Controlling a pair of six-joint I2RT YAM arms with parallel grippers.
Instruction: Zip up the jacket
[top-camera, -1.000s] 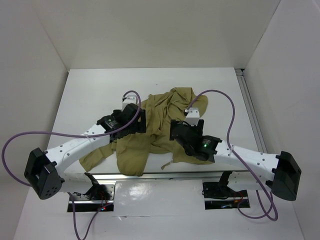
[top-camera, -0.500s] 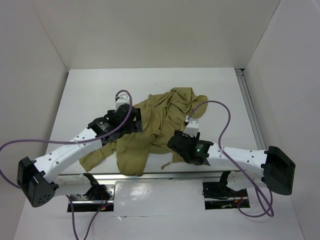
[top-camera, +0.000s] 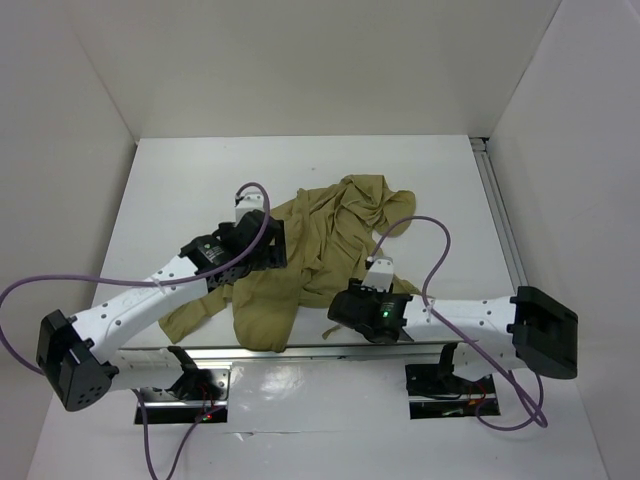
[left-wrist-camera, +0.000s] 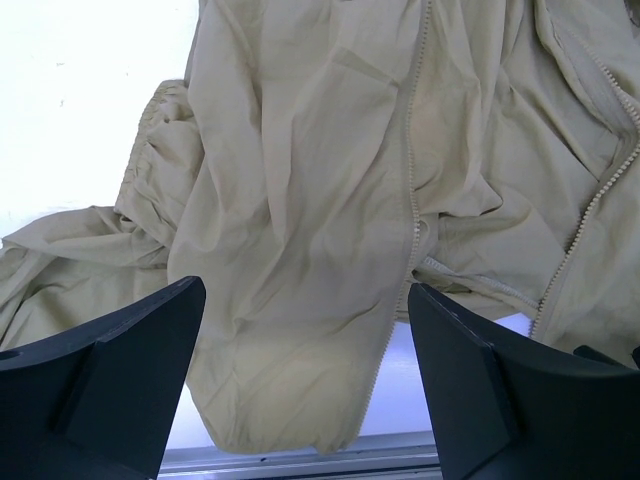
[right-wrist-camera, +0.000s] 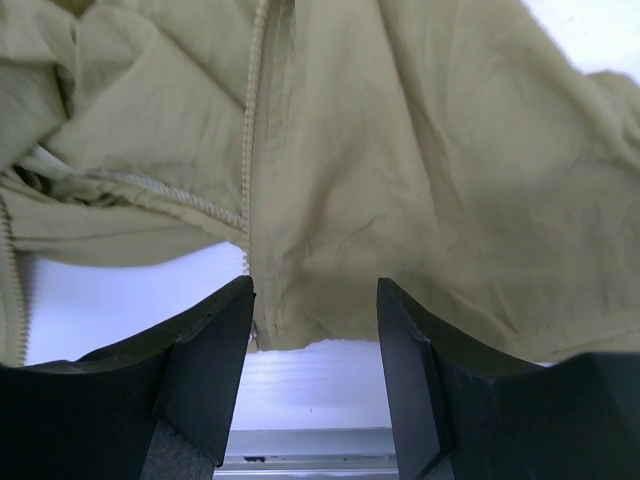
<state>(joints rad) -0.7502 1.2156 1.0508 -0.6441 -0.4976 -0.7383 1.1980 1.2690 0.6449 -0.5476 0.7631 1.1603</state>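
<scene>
I saw both arms reaching over the counter (top-camera: 180, 180), with the elbows out and the wrists turned toward the middle. The left fingers (left-wrist-camera: 120, 370) stood wide apart and empty above the jacket (top-camera: 320, 235). The right fingers (right-wrist-camera: 200, 350) were apart too, holding nothing, over its hem near the counter's near edge. The jacket lay crumpled in the middle, olive-tan and wrinkled. Its zipper teeth (left-wrist-camera: 408, 180) ran in separate lines, and one sleeve (top-camera: 190, 315) was spread toward the near left.

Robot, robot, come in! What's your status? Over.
Left claw open, right claw open, both above jacket. Jacket crumpled, zipper undone. No obstacle seen.
</scene>
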